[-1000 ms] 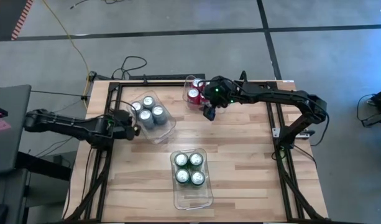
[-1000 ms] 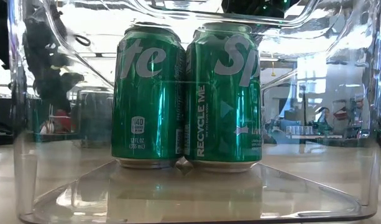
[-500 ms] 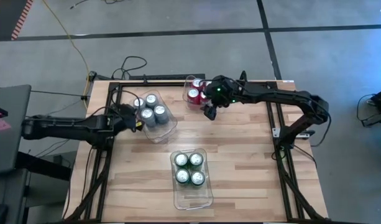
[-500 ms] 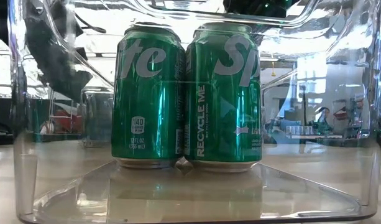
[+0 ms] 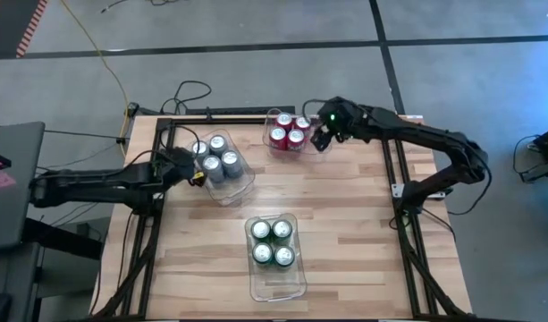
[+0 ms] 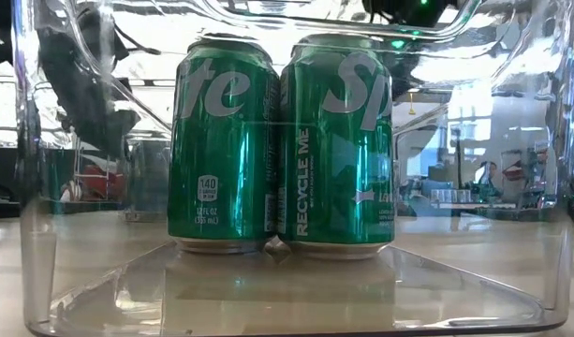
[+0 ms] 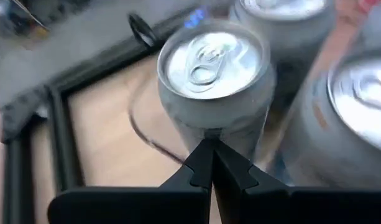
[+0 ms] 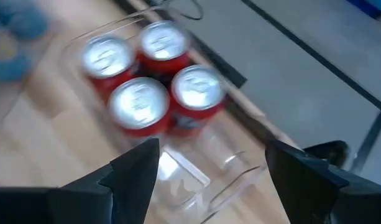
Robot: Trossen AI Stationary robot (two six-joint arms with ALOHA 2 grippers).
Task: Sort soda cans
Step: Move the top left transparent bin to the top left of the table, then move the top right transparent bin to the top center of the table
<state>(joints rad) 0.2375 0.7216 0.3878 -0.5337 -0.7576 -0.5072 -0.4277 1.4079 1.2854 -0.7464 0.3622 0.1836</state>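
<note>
All twelve cans are upright, silver tops up, grouped by color in three clusters of four. The grey cans [image 5: 214, 157] are at the left side of the table, toward the far edge, packed in a tight bunch that's turned a bit diagonal. The red cans [image 5: 290, 131] sit at the far edge around the middle, also a snug two-by-two. The green cans [image 5: 272, 242] are in the near middle, a neat square, sides touching. From table height the green ones show "RECYCLE ME" printed down the side, standing flat and side by side.
</note>
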